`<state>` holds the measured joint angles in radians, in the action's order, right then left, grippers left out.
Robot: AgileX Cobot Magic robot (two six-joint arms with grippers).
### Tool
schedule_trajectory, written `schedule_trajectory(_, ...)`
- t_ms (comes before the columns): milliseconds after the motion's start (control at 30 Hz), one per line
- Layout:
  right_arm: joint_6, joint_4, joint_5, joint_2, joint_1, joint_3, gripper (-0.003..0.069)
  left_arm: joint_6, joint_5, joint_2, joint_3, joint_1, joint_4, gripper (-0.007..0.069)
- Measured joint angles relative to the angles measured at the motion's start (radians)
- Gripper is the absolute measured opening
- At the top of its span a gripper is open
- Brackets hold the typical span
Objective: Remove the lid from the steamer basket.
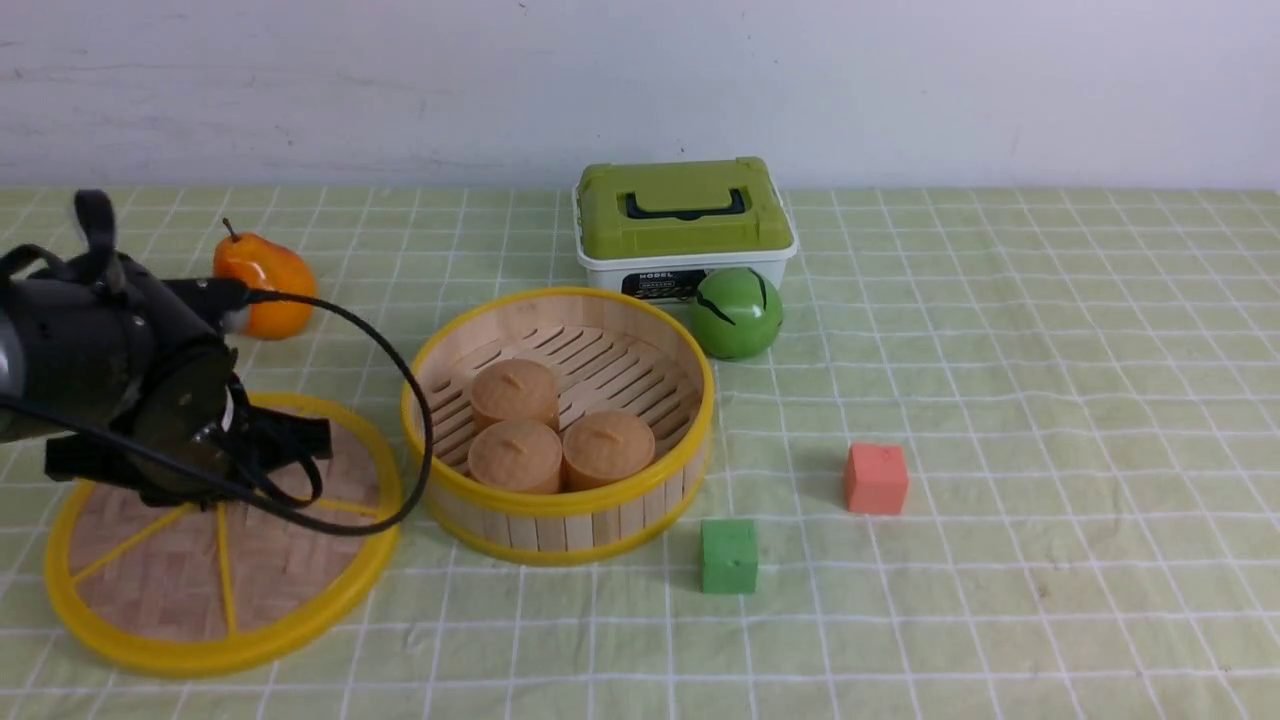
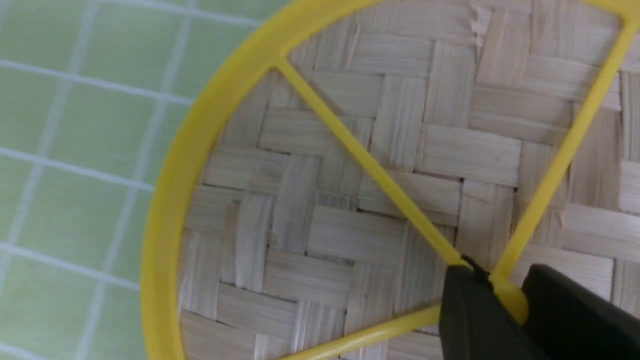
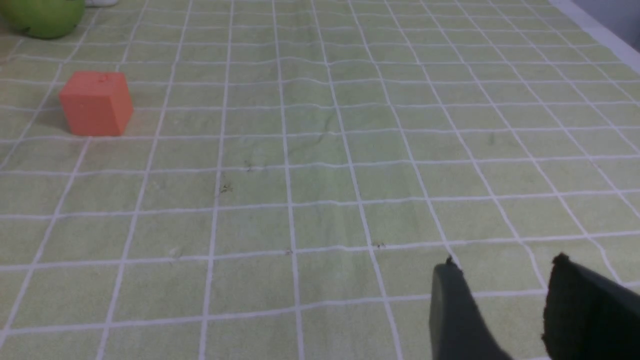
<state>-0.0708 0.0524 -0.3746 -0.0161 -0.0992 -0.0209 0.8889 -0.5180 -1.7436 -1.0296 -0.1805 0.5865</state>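
Note:
The lid (image 1: 200, 570), a woven bamboo disc with a yellow rim and spokes, lies on the cloth to the left of the steamer basket (image 1: 560, 510). The basket stands uncovered with three tan buns (image 1: 545, 430) inside. My left gripper (image 1: 300, 445) is over the lid's centre. In the left wrist view the lid (image 2: 350, 165) fills the frame, and the gripper (image 2: 505, 295) is shut on its yellow centre knob (image 2: 510, 297). My right gripper (image 3: 502, 280) is open and empty above bare cloth; it does not show in the front view.
A white box with a green lid (image 1: 682, 225) stands behind the basket, a green ball (image 1: 738, 312) beside it. An orange pear (image 1: 262, 280) lies at the back left. A red cube (image 1: 875, 478) and a green cube (image 1: 728, 556) sit right of the basket.

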Motion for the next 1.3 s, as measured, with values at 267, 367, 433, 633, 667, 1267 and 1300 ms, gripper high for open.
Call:
schedule_trajectory(267, 0.0, 0.0, 0.0, 0.0, 0.0, 0.0, 0.0241, 0.008, 0.007, 0.025, -0.004, 0.0, -0.039, 0.0316)
schedule_trajectory(367, 0.0, 0.0, 0.0, 0.0, 0.0, 0.0, 0.0241, 0.017, -0.03, 0.086, -0.019, 0.0, -0.048, 0.0365)
schedule_trajectory(433, 0.0, 0.0, 0.0, 0.0, 0.0, 0.0, 0.0241, 0.015, -0.075, 0.185, -0.028, 0.0, -0.062, 0.0373)
schedule_trajectory(633, 0.0, 0.0, 0.0, 0.0, 0.0, 0.0, 0.0241, -0.073, -0.145, 0.473, -0.029, 0.0, -0.143, 0.0335)
schedule_trajectory(667, 0.0, 0.0, 0.0, 0.0, 0.0, 0.0, 0.0241, -0.144, -0.153, 0.613, -0.027, 0.0, -0.195, 0.0298)
schedule_trajectory(1267, 0.0, 0.0, 0.0, 0.0, 0.0, 0.0, 0.0241, -0.71, -0.168, 1.46, 0.44, 0.0, -0.86, -0.0013)
schedule_trajectory(1300, 0.0, 0.0, 0.0, 0.0, 0.0, 0.0, 0.0241, -0.721, -0.192, 1.474, 0.471, 0.0, -0.894, -0.0013)
